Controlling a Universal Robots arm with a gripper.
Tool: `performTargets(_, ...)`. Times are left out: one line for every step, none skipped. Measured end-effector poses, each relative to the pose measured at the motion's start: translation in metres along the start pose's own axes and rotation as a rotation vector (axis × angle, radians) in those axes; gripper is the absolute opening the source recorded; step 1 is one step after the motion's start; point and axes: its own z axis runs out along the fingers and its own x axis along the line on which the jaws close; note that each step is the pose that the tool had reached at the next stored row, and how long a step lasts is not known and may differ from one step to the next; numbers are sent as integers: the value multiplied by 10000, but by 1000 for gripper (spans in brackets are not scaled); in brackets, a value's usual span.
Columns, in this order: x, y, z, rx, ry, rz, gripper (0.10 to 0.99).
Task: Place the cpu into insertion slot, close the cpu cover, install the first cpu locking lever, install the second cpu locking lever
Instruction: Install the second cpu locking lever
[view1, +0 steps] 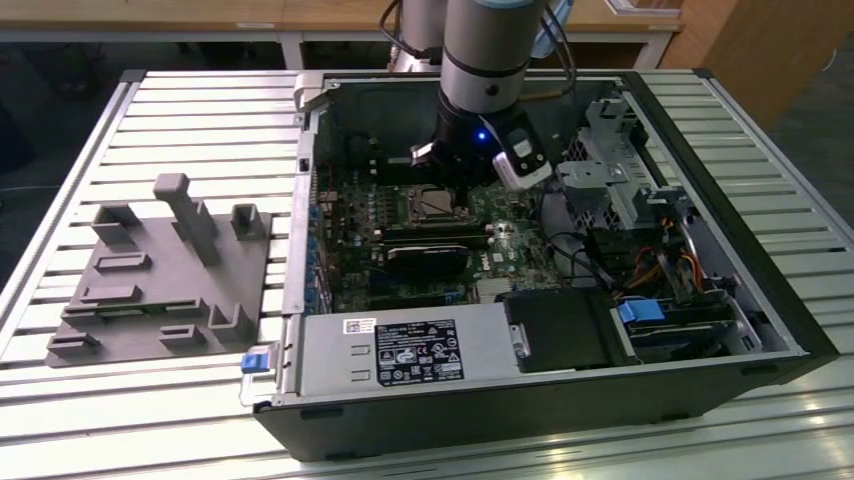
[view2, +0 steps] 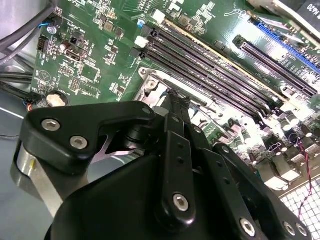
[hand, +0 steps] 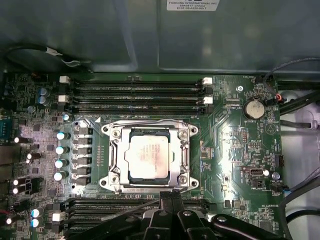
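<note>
My jaws (hand: 171, 196) are pressed together with nothing between them, hovering at the 6 o'clock edge of the insertion slot (hand: 150, 156). The cpu (hand: 149, 154) sits in the slot, and the cpu cover (hand: 116, 150) lies down around it, framing its pale face.

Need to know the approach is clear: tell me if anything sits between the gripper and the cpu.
Nothing visible does. In the first wrist view the gripper sits at the socket edge, and the cpu lies exposed in the slot, framed by the cover.
</note>
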Motion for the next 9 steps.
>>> performTargets(0, -3, 0, 1, 0, 0, 122)
performTargets(0, -6, -1, 1, 1, 0, 122)
performTargets(0, -10, -2, 1, 1, 0, 122)
performTargets(0, -14, -2, 0, 0, 0, 122)
performTargets(-1, -19, -2, 1, 0, 0, 122)
performTargets(0, -26, -3, 1, 1, -1, 122)
performTargets(0, -31, -2, 1, 0, 0, 122)
performTargets(0, -36, 0, 0, 0, 0, 122)
performTargets(0, -39, 3, -1, 0, 0, 122)
